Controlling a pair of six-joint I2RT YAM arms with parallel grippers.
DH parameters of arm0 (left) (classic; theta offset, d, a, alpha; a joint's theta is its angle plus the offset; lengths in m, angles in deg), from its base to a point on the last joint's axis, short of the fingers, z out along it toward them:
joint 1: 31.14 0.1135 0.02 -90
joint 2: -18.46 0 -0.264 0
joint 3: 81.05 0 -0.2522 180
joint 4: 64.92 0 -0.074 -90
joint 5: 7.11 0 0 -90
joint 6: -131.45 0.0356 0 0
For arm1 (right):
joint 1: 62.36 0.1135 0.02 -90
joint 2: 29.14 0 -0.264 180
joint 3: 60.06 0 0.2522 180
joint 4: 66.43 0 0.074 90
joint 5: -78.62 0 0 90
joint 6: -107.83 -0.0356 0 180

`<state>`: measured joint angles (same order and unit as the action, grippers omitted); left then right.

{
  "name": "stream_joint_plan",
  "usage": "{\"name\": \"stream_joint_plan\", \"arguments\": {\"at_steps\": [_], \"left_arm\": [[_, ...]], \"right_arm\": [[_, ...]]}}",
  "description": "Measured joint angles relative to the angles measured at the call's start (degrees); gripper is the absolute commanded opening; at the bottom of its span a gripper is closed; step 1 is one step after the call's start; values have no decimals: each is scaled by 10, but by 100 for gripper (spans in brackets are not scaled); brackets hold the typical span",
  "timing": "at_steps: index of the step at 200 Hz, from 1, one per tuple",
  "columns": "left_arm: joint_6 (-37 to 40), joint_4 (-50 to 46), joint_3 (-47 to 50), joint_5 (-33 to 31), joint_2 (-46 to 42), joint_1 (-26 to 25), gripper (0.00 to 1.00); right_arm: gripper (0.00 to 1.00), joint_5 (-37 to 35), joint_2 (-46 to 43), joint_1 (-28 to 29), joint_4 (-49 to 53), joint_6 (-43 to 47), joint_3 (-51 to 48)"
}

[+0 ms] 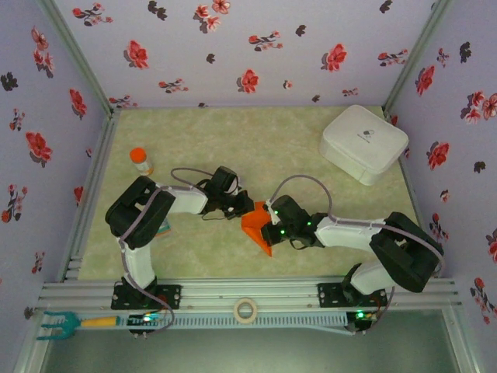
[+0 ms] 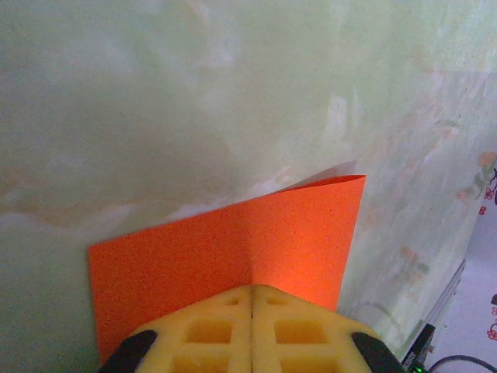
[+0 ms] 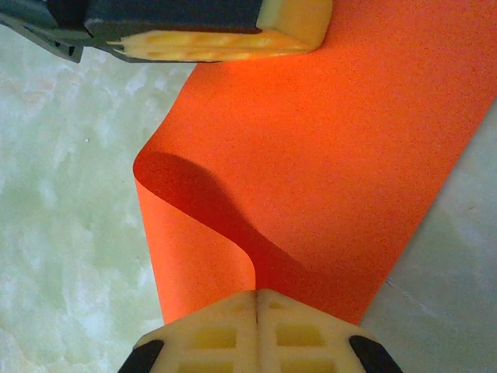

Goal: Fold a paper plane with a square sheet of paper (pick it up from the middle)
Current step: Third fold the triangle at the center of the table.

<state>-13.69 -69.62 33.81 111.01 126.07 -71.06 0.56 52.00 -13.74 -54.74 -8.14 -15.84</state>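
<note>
**Twin arms, black over white**

Left arm (image 1: 140,264) and right arm (image 1: 349,231): bulky black joint housings, smooth white link shells between them. Grey cable (image 1: 182,169) loops at each wrist. Green lights (image 1: 285,231) dot the right wrist. Fingers (image 2: 202,330) are pale yellow, moulded with rectangular pockets, with black corner caps.

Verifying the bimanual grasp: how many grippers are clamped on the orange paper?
2. The left gripper is shut on one edge of the square sheet of paper. The right gripper is shut on a folded-over part, and the sheet bows between them. Nothing hidden.
</note>
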Motion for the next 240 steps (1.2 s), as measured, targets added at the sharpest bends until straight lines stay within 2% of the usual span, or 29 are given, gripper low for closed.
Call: {"name": "stream_joint_plan", "arguments": {"at_steps": [240], "left_arm": [[4,-16,-8,-3,0,0,6]], "right_arm": [[2,1,7,-1,3,0,2]]}}
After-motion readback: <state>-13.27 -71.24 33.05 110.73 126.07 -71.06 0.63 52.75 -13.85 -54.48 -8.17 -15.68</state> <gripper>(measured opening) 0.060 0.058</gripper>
